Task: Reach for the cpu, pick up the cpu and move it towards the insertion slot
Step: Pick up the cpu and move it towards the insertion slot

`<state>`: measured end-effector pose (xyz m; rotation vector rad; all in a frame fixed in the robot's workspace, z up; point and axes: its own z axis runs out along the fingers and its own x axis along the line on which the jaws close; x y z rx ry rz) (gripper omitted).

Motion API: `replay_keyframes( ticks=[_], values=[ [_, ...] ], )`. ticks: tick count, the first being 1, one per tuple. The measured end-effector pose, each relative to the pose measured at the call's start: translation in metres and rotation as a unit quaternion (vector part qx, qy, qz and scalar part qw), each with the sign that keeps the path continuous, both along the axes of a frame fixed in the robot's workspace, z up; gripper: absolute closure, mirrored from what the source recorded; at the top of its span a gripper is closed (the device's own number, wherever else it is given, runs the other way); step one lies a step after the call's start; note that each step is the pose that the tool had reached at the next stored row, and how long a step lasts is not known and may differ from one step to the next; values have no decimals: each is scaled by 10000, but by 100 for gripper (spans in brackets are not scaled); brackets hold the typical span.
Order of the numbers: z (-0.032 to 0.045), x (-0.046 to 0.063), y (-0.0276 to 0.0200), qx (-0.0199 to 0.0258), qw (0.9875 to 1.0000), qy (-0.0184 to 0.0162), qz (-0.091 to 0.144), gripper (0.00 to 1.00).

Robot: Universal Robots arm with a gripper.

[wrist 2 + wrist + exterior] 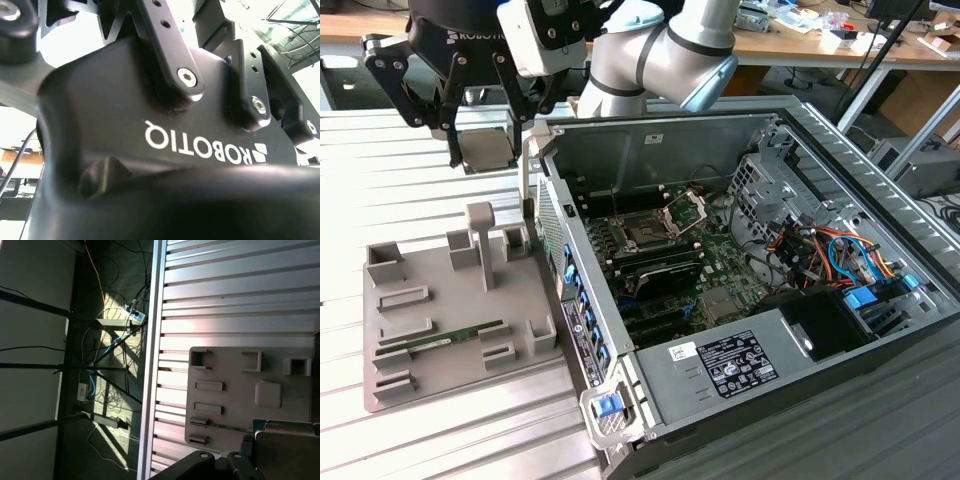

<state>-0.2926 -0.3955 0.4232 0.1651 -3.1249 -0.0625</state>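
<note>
Holding the cpu, a thin square chip w/ a pale silver-cream top, the black two-finger gripper hangs above the slatted aluminium table, just past the far edge of the flat grey plastic fixture tray. The fingers are closed in on opposite edges of the chip, which is lifted clear of the tray; the first wrist view shows the chip against the tray below. The long green memory stick lies in its tray groove, untouched. The insertion slot, a square dark socket on green board, sits inside the open grey metal computer case, well apart from the chip, toward the exterior view's right; its hinged silver frame looks swung up, so the socket seems open. To do the carry well, IMO: hold the chip flat, no tilt, since an edge grip on something this thin could slip if jolted. The case's upright side wall stands between gripper and socket, so height should be kept over that wall, w/ smooth sideways travel. Chip edges should be squared to the socket edges, approx, while up high, and the raised frame avoided.
</note>
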Motion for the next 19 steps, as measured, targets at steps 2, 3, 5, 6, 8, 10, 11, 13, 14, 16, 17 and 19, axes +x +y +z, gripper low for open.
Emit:
replay_keyframes(
  ticks=[2, 3, 5, 6, 8, 10, 11, 13, 14, 16, 17, 19],
  values=[
    [0, 16, 0, 0, 10000, 0, 0, 45],
    [0, 28, 0, 0, 10000, 0, 0, 45],
    [0, 55, 0, 0, 10000, 0, 0, 45],
    [0, 65, 0, 0, 10000, 0, 0, 45],
    [0, 79, 0, 0, 10000, 0, 0, 45],
    [0, 98, 0, 0, 10000, 0, 0, 45],
    [0, 103, 0, 0, 10000, 0, 0, 45],
    [0, 121, 0, 0, 10000, 0, 0, 45],
    [0, 127, 0, 0, 10000, 0, 0, 45],
    [0, 138, 0, 0, 10000, 0, 0, 45],
    [0, 144, 0, 0, 10000, 0, 0, 45],
    [0, 156, 0, 0, 10000, 0, 0, 45]
  ],
)
